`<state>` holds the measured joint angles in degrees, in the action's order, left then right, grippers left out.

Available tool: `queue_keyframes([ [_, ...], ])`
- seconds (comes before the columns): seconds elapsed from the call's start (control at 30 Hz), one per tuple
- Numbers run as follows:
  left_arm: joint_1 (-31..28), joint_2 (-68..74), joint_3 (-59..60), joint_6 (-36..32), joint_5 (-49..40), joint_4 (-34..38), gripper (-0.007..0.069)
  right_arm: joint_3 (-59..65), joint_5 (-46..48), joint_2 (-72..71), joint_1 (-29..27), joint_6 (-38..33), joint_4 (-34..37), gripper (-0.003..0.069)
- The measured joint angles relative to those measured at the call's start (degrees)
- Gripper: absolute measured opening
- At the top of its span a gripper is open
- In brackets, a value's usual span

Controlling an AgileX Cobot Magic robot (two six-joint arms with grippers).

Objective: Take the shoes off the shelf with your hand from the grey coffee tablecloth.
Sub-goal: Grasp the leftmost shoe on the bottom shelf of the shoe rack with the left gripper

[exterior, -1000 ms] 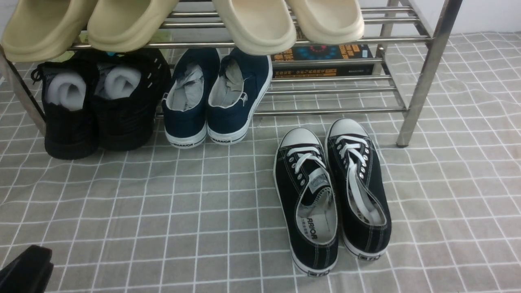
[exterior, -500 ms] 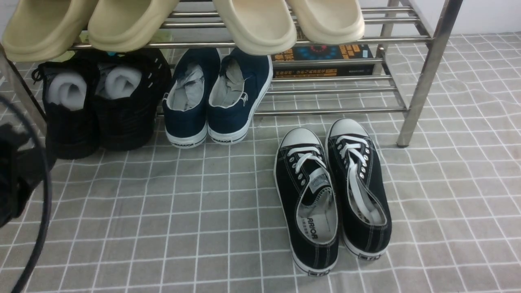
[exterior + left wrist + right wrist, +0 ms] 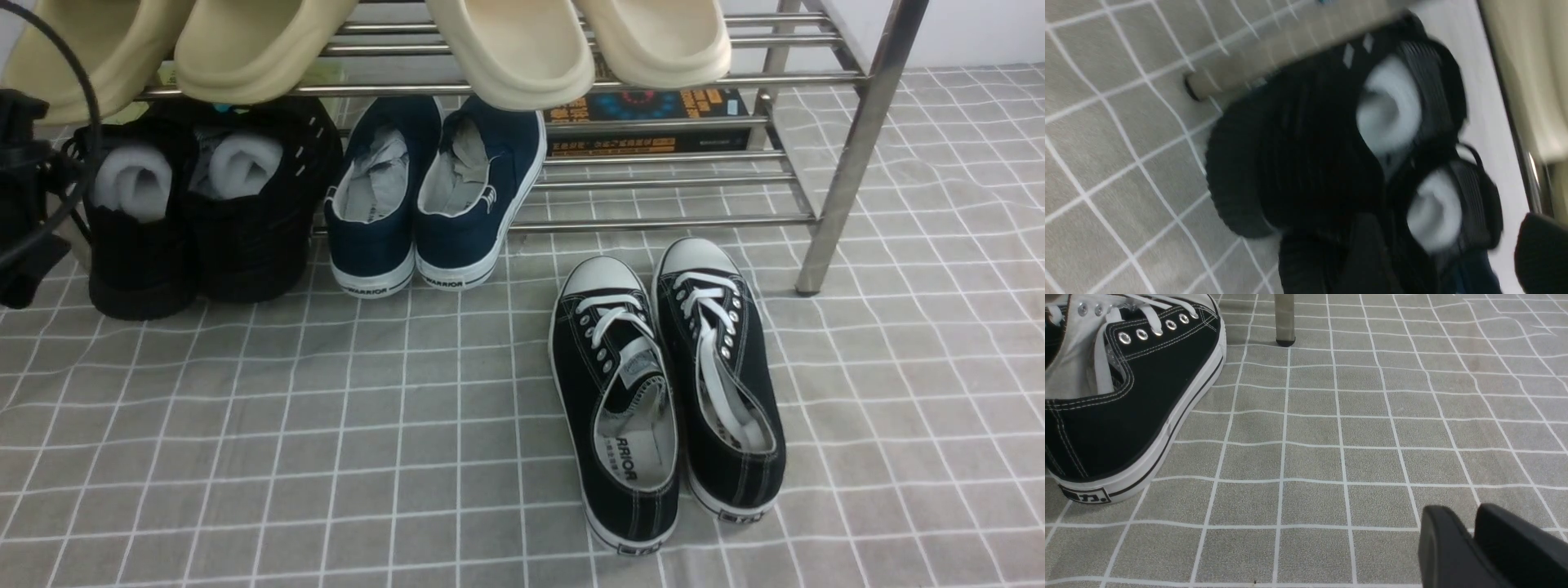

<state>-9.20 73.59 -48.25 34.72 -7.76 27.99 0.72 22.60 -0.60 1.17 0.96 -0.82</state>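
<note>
The all-black mesh sneakers [image 3: 204, 212] with white foam rolls stand at the left end of the steel shelf's [image 3: 849, 155] lower tier, heels towards me on the grey grid tablecloth [image 3: 326, 425]. In the blurred left wrist view the sneakers [image 3: 1310, 155] fill the middle. My left gripper [image 3: 1453, 261] is open, its fingers [image 3: 1367, 253] wide apart just short of the heels. Its black body and looping cable [image 3: 24, 204] show at the front view's far left edge, beside the left sneaker. My right gripper [image 3: 1474, 543] is part open and empty, low over the cloth.
A navy WARRIOR pair [image 3: 433, 196] stands right of the black sneakers. A black canvas pair with white laces [image 3: 665, 384] lies on the cloth before the shelf, and also shows in the right wrist view [image 3: 1126, 396]. Beige slippers [image 3: 506, 49] sit on the top tier. A book [image 3: 653, 122] lies behind.
My left gripper has risen from the front view's bottom left corner to beside the black sneakers at the left edge. The shoes have not moved.
</note>
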Motion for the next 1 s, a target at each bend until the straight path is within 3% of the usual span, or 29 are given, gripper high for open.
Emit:
queue_keyframes([
  [0.3,-1.7,10.6,-9.5,-1.8,-8.1,0.5,0.0469,0.0,0.0,0.0,0.0,0.0,0.0,0.014],
  [0.8,-1.7,19.5,-12.0,-2.9,-7.8,0.1,0.0463,0.0,0.0,0.0,0.0,0.0,0.0,0.0158],
  [0.9,-1.7,20.0,-12.0,-6.4,-7.8,-1.2,0.0395,0.0,0.0,0.0,0.0,0.0,0.0,0.0162],
  [1.0,-1.7,20.3,-12.0,-8.0,-8.3,-1.7,0.0256,0.0,0.0,0.0,0.0,0.0,0.0,0.0169],
])
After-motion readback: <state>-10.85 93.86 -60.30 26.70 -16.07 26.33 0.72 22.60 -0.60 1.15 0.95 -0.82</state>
